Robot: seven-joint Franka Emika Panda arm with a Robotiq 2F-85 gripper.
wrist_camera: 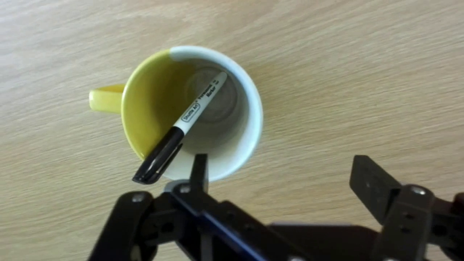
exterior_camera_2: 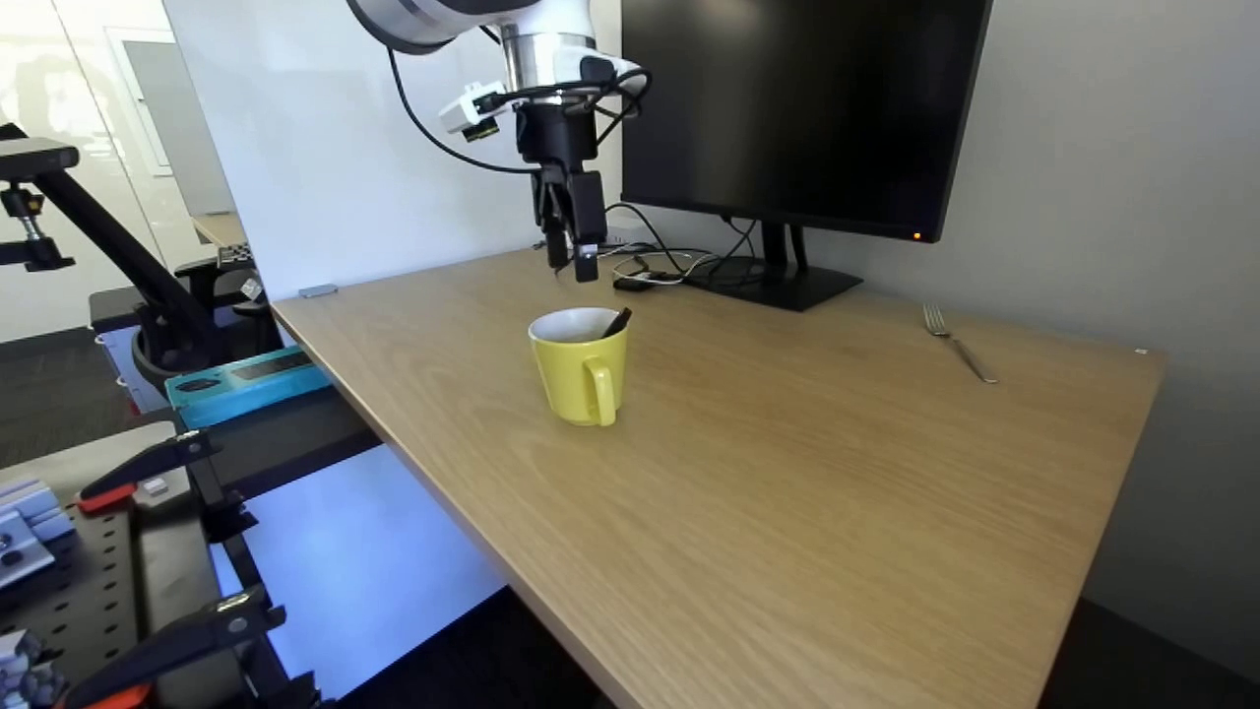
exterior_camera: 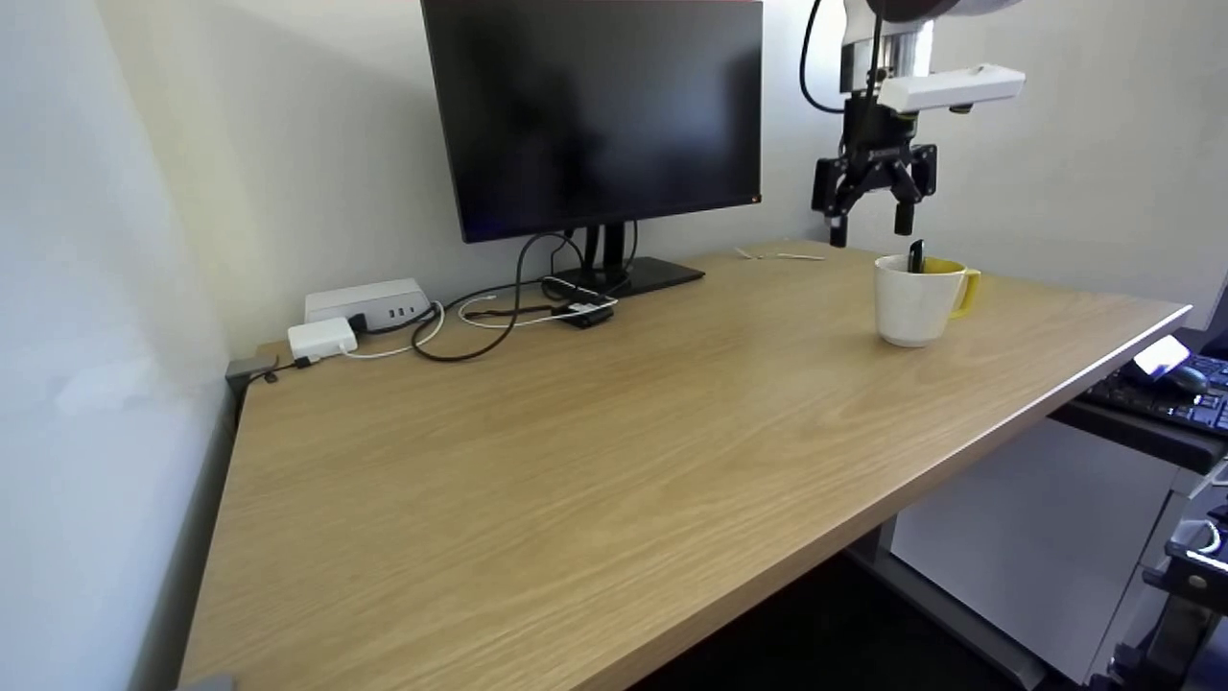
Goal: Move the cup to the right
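The cup is a mug, white on one side and yellow on the handle side. It stands upright on the desk in both exterior views [exterior_camera: 907, 305] [exterior_camera_2: 576, 382]. In the wrist view I look down into the cup [wrist_camera: 145, 108], its yellow handle pointing left. A black-capped marker [wrist_camera: 177, 132] leans inside it, the cap sticking out past the rim. My gripper [wrist_camera: 280, 159] is open and empty. It hangs above the cup and apart from it in both exterior views [exterior_camera: 871, 228] [exterior_camera_2: 572, 258]. In the wrist view the left finger overlaps the cup's near rim; the right finger is over bare wood.
A large black monitor [exterior_camera: 604, 115] stands at the back of the desk [exterior_camera_2: 787, 473]. Cables [exterior_camera: 518, 307] and a white box [exterior_camera: 369, 302] lie along the wall. A fork [exterior_camera_2: 960, 345] lies near the back edge. The desk's front edge runs close to the cup.
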